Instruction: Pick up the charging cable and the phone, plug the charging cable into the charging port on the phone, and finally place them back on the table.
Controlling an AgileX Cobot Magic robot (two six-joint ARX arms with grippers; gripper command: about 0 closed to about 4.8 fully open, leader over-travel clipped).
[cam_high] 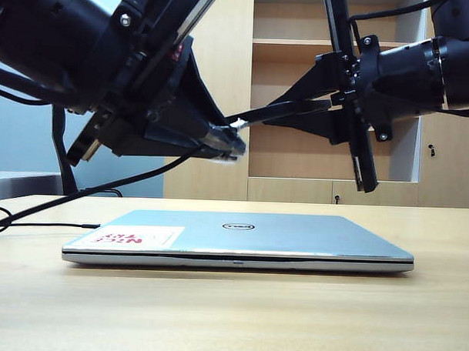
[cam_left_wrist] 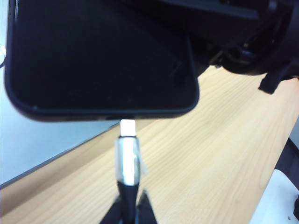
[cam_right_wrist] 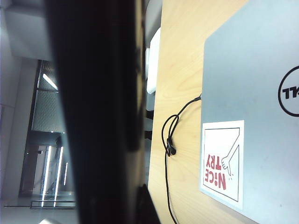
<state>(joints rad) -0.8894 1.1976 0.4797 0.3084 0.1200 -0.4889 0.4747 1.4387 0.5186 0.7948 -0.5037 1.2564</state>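
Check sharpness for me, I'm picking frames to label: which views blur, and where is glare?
Exterior view: laptop sharp, both arms dark against the bright background. Left wrist view: phone and connector tip soft, close-up. Right wrist view: phone a blurred black slab; sticker crisp; bright light strips behind.

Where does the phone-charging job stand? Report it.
Done: both picked up above the laptop; left gripper shut on the charging cable, right gripper shut on the phone. In hand: connector tip at the charging port, full seating unclear. Left: setting them on the table.
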